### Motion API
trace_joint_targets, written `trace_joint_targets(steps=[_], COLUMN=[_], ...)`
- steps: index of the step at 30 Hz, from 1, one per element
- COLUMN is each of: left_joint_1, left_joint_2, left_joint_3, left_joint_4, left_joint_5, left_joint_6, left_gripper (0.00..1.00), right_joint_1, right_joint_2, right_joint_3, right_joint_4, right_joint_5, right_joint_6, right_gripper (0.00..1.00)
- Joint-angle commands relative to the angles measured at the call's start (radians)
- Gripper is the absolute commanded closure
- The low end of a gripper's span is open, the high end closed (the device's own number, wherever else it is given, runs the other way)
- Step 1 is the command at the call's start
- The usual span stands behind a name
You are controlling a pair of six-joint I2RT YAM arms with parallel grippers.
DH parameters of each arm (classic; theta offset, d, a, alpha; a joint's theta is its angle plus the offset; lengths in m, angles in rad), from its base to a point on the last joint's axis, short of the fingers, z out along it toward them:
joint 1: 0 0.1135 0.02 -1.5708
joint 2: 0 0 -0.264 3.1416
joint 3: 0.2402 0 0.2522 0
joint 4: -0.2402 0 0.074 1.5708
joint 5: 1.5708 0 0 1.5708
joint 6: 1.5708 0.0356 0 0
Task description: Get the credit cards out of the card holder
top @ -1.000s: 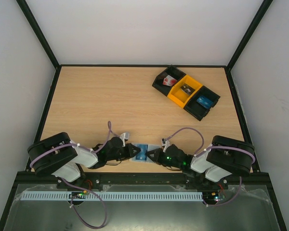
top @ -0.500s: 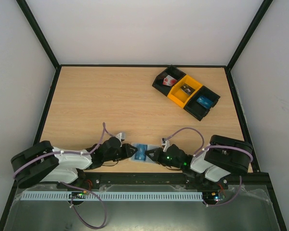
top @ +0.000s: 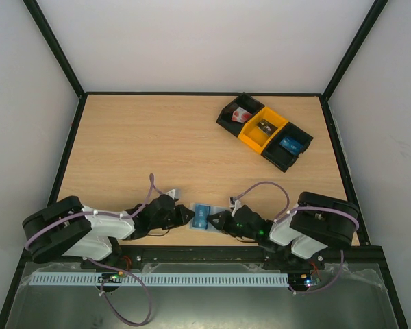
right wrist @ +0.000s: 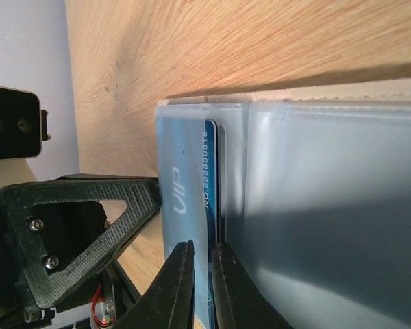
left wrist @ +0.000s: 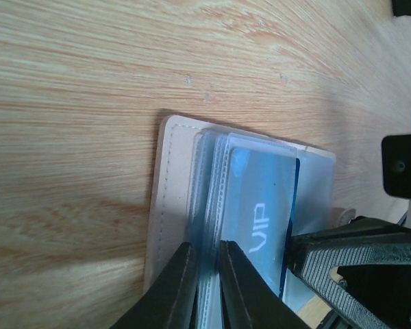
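At the near edge of the table, the left gripper is pinched shut on a clear pocket edge of the card holder. The holder lies flat on the wood between the two arms. A blue credit card marked VIP sits in its pocket. From the right, the right gripper is clamped onto that card's edge. Three bins stand far back on the right.
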Motion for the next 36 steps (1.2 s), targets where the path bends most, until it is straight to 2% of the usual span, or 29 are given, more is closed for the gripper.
trace_joint_targets(steps=[1,6,19,29,36], left_joint_1=[-0.003,-0.004,-0.024,-0.046,-0.05], left_joint_2=[0.046,0.053,0.06,0.064,0.059], left_joint_3=[0.007,0.003,-0.025,-0.027,-0.032], left_joint_4=[-0.009,-0.016,0.027,0.039,0.037], left_joint_5=[0.022,0.021,0.02,0.013,0.011], left_joint_6=[0.008,0.001,-0.047,-0.072,-0.078], left_gripper=[0.89,0.97,0.97,0.97,0.97], right_joint_1=[-0.001,0.0,-0.001,0.0,-0.001], right_joint_2=[0.03,0.026,0.048,0.202,0.341], right_joint_3=[0.018,0.003,-0.031,-0.052,-0.063], right_joint_4=[0.042,0.071,0.214,0.419,0.617], right_joint_5=[-0.007,-0.004,-0.004,-0.028,-0.049], right_joint_6=[-0.006,-0.008,0.051,0.116,0.15], right_gripper=[0.91,0.91,0.91,0.9,0.95])
